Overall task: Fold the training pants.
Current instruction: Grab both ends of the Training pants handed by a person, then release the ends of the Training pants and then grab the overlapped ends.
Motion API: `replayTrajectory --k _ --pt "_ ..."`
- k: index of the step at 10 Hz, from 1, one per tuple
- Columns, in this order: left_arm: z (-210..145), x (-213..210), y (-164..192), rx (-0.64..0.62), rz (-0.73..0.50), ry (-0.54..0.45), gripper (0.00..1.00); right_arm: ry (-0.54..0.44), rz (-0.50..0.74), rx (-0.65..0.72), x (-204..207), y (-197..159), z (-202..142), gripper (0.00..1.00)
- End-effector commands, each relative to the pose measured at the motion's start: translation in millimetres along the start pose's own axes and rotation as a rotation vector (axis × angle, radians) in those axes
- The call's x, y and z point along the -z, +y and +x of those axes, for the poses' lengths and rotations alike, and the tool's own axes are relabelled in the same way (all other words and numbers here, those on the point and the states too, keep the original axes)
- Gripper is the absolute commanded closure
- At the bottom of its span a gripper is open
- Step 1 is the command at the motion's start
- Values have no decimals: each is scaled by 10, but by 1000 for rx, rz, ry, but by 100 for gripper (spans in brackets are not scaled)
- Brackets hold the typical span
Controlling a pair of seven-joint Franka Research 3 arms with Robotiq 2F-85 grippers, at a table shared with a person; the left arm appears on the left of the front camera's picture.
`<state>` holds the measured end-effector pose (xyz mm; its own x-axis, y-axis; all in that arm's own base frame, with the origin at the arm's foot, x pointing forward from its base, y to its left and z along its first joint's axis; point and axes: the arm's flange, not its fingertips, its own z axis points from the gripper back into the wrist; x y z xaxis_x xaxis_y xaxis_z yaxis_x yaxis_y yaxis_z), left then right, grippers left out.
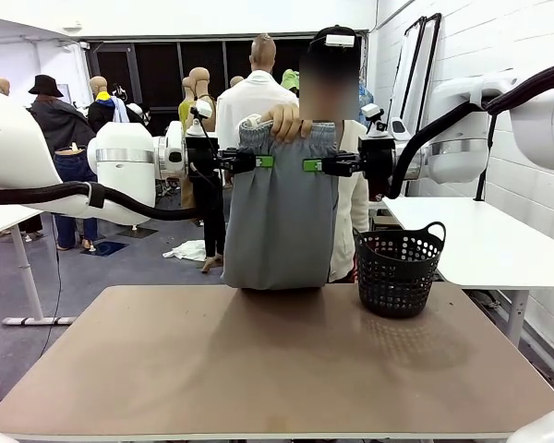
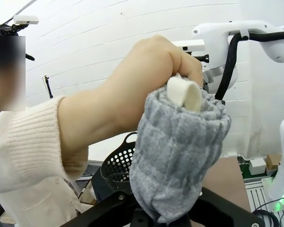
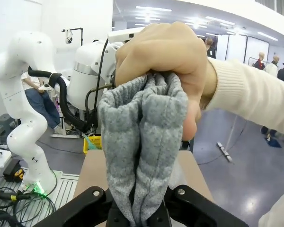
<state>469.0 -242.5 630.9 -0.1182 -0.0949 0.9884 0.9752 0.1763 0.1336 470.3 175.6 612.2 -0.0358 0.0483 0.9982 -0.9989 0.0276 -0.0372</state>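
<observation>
Nearest us lies the brown desk [image 1: 258, 369], with 1 black basket [image 1: 399, 272] standing toward its far right side. Past that, the training pants [image 1: 280, 221] hang upright over the desk's far edge, left of the basket; we cannot tell whether their lower end touches the desk. The left gripper [image 1: 261, 161] and the right gripper [image 1: 311, 165] each pinch the grey fabric just below the waistband, 1 from each side. Behind, a person's hand [image 1: 286, 120] grips the gathered waistband from above.
</observation>
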Motion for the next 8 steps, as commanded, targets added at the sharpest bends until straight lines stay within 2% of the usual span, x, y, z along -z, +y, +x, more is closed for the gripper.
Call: replayTrajectory --k 1,4,5,8 --pt "63 -30 24 -20 -34 11 100 43 3 18 51 -39 51 100" --pt "37 -35 37 -71 -44 39 100 73 -42 18 103 -37 51 100" --pt "-24 -2 2 -9 -14 20 100 31 -5 1 11 -1 -25 100" --pt "-24 -2 2 -9 -14 20 100 31 -5 1 11 -1 -25 100"
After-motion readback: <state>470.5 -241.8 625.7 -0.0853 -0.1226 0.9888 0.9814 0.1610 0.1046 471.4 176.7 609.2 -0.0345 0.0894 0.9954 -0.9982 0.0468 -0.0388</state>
